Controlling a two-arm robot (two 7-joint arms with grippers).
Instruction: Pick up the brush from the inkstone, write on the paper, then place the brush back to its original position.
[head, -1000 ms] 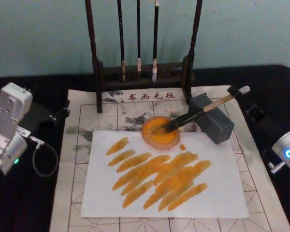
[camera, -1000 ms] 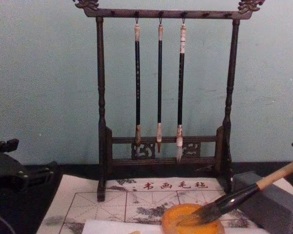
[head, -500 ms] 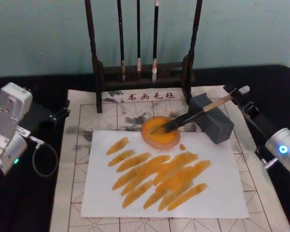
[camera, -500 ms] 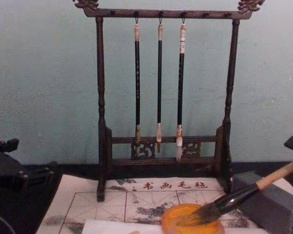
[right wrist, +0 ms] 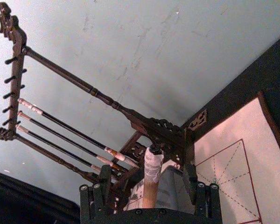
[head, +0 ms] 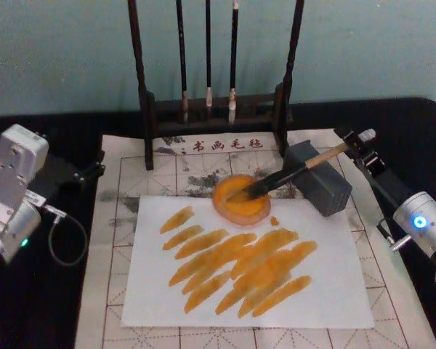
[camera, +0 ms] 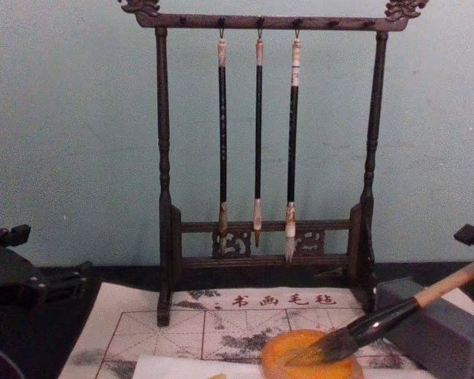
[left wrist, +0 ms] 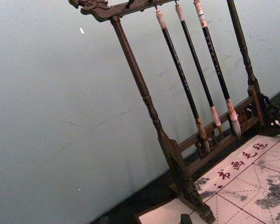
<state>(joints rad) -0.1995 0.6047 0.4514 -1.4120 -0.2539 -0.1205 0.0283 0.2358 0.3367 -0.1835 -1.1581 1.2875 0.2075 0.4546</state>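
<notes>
The brush (head: 291, 173) lies slanted, its dark tuft in a round orange dish (head: 236, 207) and its tan handle propped on the grey inkstone block (head: 321, 189). My right gripper (head: 356, 143) stands open around the handle's white-capped end; in the right wrist view the cap (right wrist: 152, 164) sits between the spread fingers (right wrist: 94, 198) without touching them. The white paper (head: 327, 291) in front of the dish carries several orange strokes. At the table's left edge my left gripper (head: 87, 171) is parked. The chest view shows the brush (camera: 395, 312) from the side.
A dark wooden rack (head: 147, 109) with three thin hanging brushes (head: 208, 73) stands at the back. A beige mat (head: 127, 178) with red grid lines and grey stains lies under the paper. Black tabletop (head: 58, 305) flanks the mat.
My right arm has slid forward and inward, bringing its open fingers up around the brush's capped end. Brush, dish and left arm have stayed put.
</notes>
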